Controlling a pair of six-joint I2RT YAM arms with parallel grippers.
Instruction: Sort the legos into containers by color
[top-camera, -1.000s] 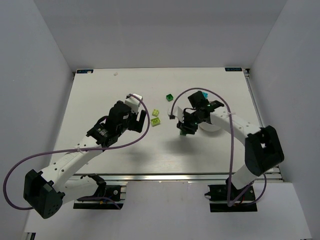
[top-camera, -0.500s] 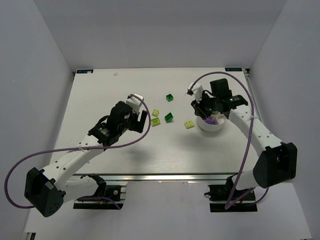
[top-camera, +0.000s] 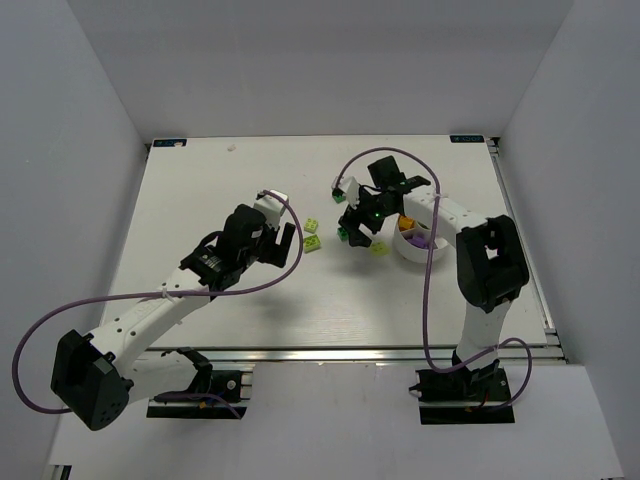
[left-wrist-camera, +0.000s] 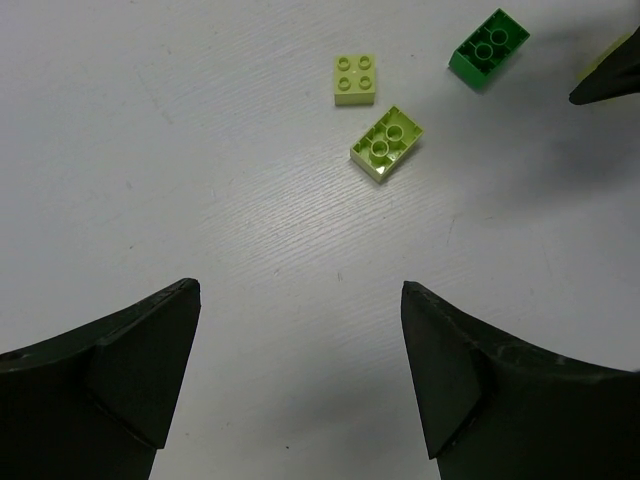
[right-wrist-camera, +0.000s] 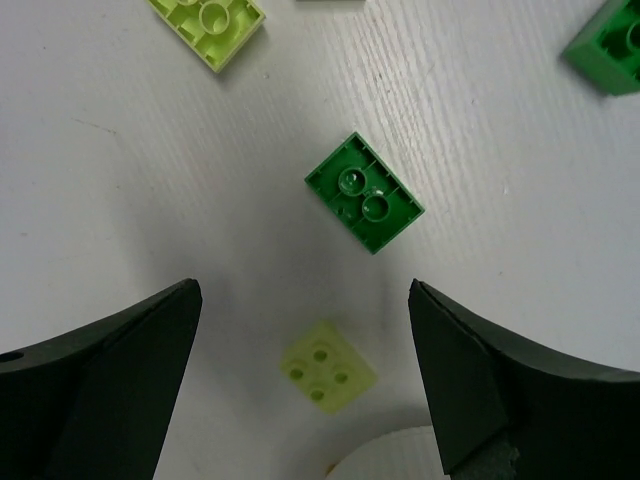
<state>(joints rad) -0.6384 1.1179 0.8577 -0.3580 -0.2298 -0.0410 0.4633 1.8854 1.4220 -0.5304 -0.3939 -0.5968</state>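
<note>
My right gripper (right-wrist-camera: 305, 340) (top-camera: 358, 228) hangs open just left of the white bowl (top-camera: 415, 256). A lime brick (right-wrist-camera: 328, 364) (top-camera: 380, 249) lies on the table between its fingers, untouched. Just beyond it a dark green brick (right-wrist-camera: 363, 192) (top-camera: 345, 236) rests hollow side up. A second dark green brick (right-wrist-camera: 608, 45) and another lime one (right-wrist-camera: 208, 18) lie farther out. Purple pieces (top-camera: 426, 240) and an orange one (top-camera: 405, 222) sit in the bowl's compartments. Further left, my left gripper (left-wrist-camera: 300, 290) (top-camera: 280, 243) is open and empty, short of two lime bricks (left-wrist-camera: 357, 78) (left-wrist-camera: 387, 144) and a dark green brick (left-wrist-camera: 489, 47).
The bowl's rim (right-wrist-camera: 400, 455) shows at the bottom of the right wrist view, close under the fingers. A tip of the right gripper's fingers (left-wrist-camera: 610, 75) enters the left wrist view at upper right. White walls enclose the table on three sides.
The right gripper swung from the bricks over to the bowl, then back left above the bricks, and its jaws went from partly closed to wide open. The left arm barely moved.
</note>
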